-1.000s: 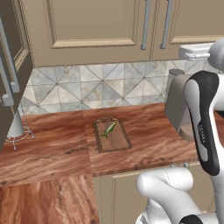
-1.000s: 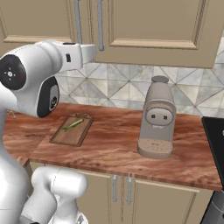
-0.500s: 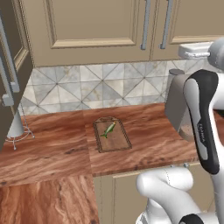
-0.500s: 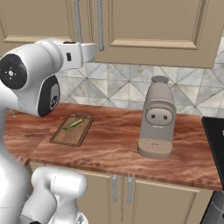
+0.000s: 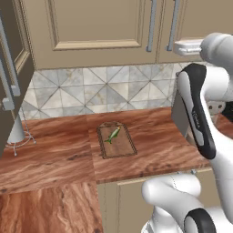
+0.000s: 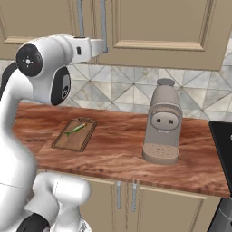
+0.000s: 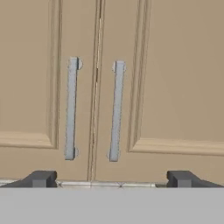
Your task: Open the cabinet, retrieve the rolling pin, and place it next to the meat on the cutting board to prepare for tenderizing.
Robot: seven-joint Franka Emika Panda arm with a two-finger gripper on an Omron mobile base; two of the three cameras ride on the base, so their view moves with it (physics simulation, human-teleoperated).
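The gripper (image 7: 111, 178), fingers spread and empty, faces the closed cabinet (image 7: 175, 87). Its two upright handles (image 7: 116, 111) lie just ahead, slightly above the fingertips.

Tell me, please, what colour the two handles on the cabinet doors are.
Both bar handles on the beige cabinet are silver-grey, seen most clearly in the hand view.

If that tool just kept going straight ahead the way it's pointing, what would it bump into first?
Probably the closed doors of the cabinet, near the seam between its two silver handles. The tool is open; the gap to the doors is unclear.
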